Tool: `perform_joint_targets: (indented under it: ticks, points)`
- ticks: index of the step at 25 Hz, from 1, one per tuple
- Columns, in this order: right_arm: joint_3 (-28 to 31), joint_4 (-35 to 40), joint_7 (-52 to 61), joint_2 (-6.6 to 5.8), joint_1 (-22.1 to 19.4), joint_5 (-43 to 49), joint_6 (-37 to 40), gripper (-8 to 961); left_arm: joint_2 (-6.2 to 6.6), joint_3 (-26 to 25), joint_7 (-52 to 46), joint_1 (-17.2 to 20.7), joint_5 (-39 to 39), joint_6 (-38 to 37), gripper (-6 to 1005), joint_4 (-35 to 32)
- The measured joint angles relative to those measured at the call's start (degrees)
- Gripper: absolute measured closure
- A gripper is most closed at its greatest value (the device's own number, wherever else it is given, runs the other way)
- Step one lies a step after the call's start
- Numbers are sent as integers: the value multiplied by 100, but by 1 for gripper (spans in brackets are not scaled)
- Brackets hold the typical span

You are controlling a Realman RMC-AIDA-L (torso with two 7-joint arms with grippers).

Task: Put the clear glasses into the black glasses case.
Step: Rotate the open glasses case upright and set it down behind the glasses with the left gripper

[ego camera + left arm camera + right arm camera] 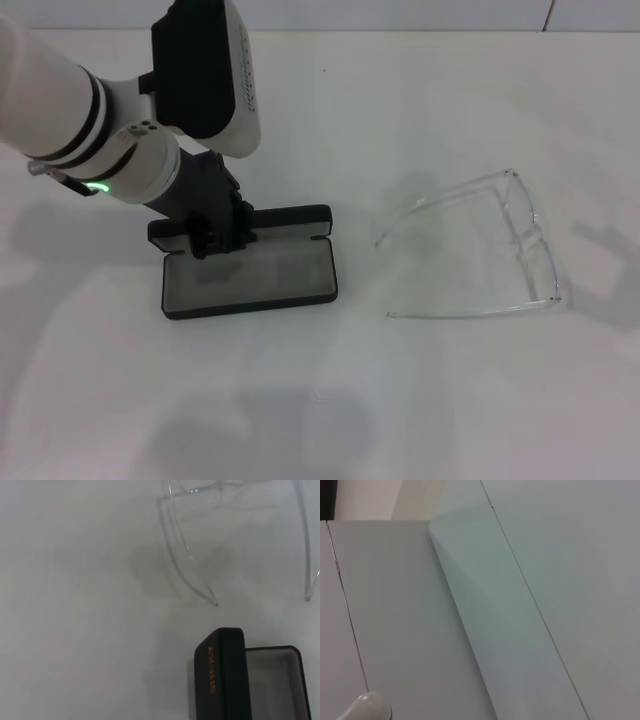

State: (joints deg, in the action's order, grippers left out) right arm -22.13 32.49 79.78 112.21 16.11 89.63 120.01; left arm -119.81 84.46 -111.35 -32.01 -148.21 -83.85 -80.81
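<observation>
The black glasses case (250,303) lies open left of the table's middle, its grey lining facing up and its lid standing upright along the far side. My left gripper (220,238) comes down from the far left onto the left part of that lid. The left wrist view shows the lid (222,675) edge-on with orange lettering, and the grey tray beside it. The clear glasses (525,240) lie unfolded on the table to the right of the case, their thin arms pointing toward it; one arm tip (200,591) ends a short way from the lid. My right gripper is out of view.
The white table (330,400) carries only the case and the glasses. A gripper-shaped shadow (605,255) falls at the right edge beyond the glasses. The right wrist view shows only pale wall panels (520,605).
</observation>
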Motion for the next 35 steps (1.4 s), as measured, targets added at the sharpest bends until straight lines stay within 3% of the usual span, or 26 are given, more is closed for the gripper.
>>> perform_joint_targets:
  ticks: [9,16,35]
  points:
    - [301,-128,-84,7,-46,-1,100,84,-22,149,-1,-24,121,7,785,-254]
    - [440,-231,-165,-16,-131,-62,259,85,-29,577,-198,-84,193,435,792,-378]
    - [517,-261,-283,-33,-291,-131,313,85,-40,1391,-474,-281,265,1333,792,137]
